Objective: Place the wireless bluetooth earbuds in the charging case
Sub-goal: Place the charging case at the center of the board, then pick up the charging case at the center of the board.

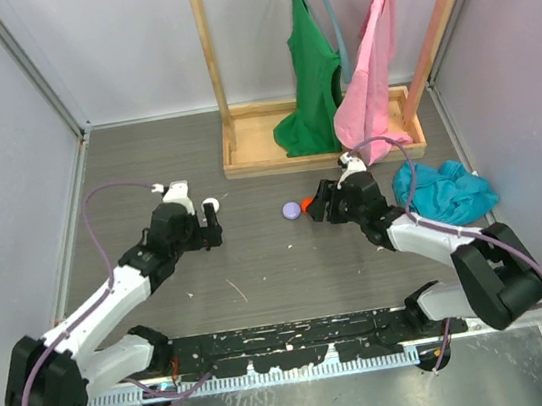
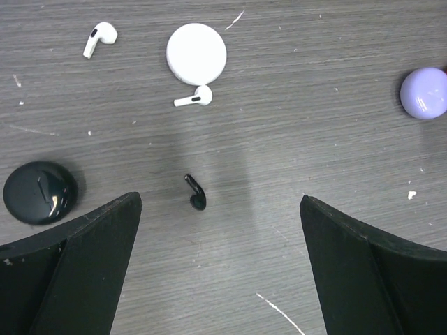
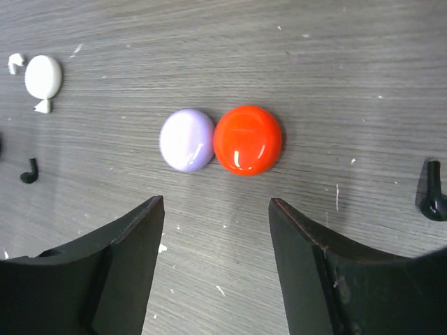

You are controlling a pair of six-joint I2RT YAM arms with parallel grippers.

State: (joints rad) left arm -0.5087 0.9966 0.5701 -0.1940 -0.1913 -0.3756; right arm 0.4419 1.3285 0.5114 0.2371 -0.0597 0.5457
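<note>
Four round charging cases lie shut on the grey table: white (image 2: pixel 196 54), black (image 2: pixel 40 192), lilac and red, the lilac one touching the red one (image 3: pixel 248 139). Two white earbuds (image 2: pixel 100 38) (image 2: pixel 194 98) lie by the white case. A black earbud (image 2: pixel 195 192) lies just ahead of my left gripper (image 2: pixel 220 202), which is open and empty. Another black earbud (image 3: pixel 434 192) lies at the right edge of the right wrist view. My right gripper (image 3: pixel 216 202) is open just short of the lilac and red cases, holding nothing.
A wooden clothes rack (image 1: pixel 244 156) with a green shirt (image 1: pixel 309 76) and a pink garment (image 1: pixel 370 78) stands at the back. A teal cloth (image 1: pixel 446 190) lies beyond the right arm. Grey walls close in both sides.
</note>
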